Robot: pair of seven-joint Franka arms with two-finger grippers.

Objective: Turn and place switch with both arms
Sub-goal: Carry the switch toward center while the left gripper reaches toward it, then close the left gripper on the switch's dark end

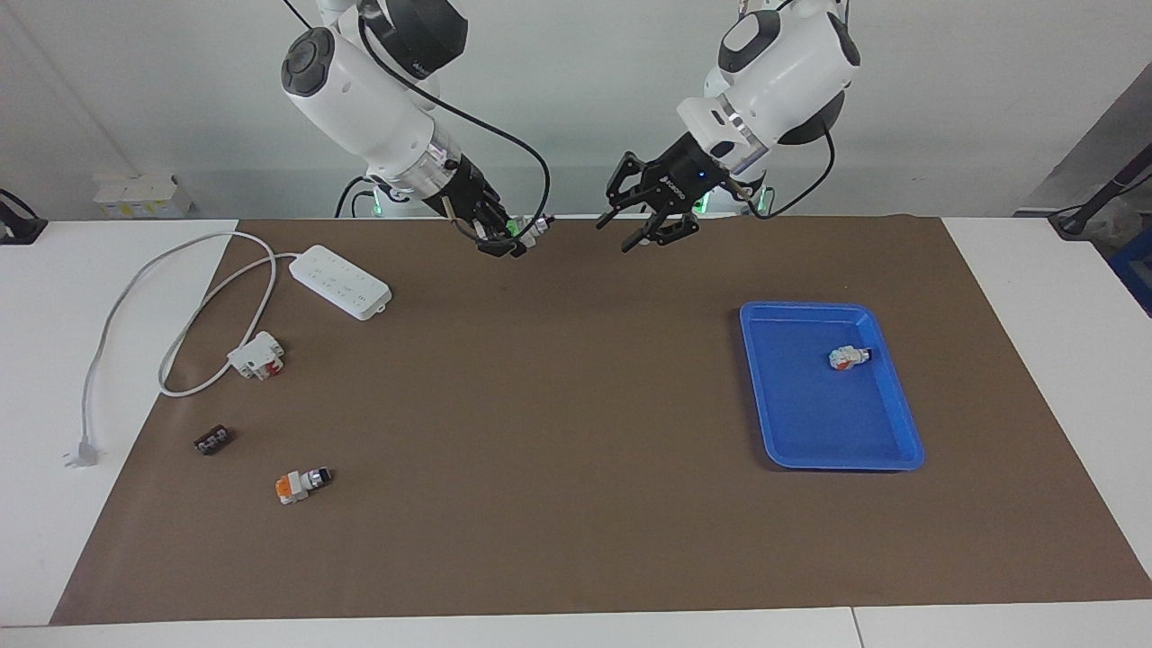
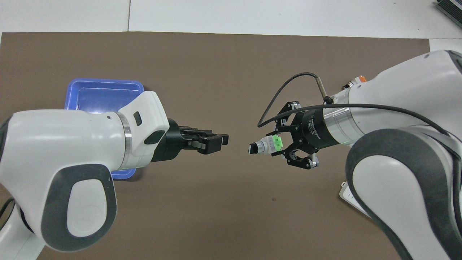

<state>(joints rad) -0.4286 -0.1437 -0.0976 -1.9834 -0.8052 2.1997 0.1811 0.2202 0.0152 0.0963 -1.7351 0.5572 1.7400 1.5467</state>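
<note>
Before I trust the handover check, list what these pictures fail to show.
Overhead view: the left arm covers most of the blue tray and its contents.
Overhead view: the right arm hides nearly all of the power strip.
Facing view: the small black part is too small to identify.

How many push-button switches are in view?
3: green-ended switch in the right gripper, orange-ended switch on the mat toward right arm's end, third switch in the blue tray.
</note>
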